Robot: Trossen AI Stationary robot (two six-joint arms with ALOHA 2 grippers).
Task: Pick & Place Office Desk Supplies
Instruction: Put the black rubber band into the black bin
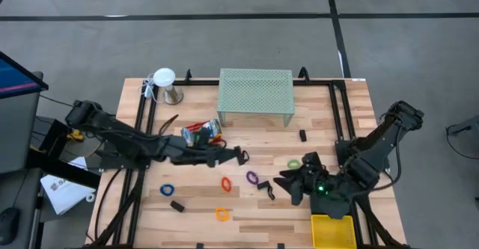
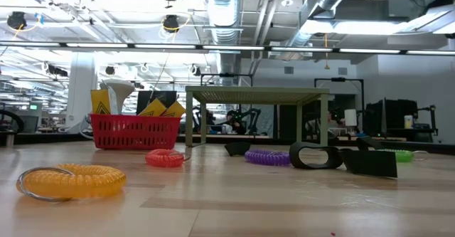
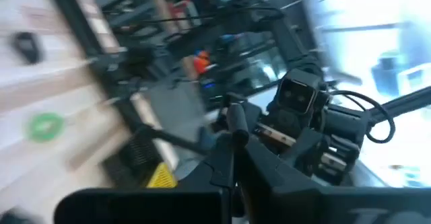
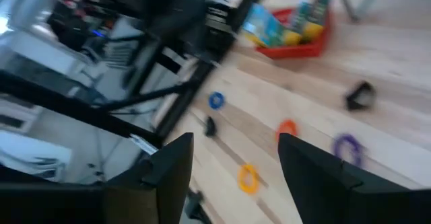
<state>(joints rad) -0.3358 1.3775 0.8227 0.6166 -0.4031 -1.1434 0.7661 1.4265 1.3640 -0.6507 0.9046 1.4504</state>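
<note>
Overhead: blue loop (image 1: 167, 190), yellow tray (image 1: 332, 231), low view lacks both.

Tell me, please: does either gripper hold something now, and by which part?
Nothing is visibly held. The right gripper stands open and empty above the table. The left gripper is shut, and no object shows between its fingers.

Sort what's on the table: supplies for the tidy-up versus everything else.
Supplies:
- crayon boxes
- orange loops
- purple loop
- blue loop
- green loop
- black clips

Everything else:
- mesh shelf
- red tray
- yellow tray
- white cup
</note>
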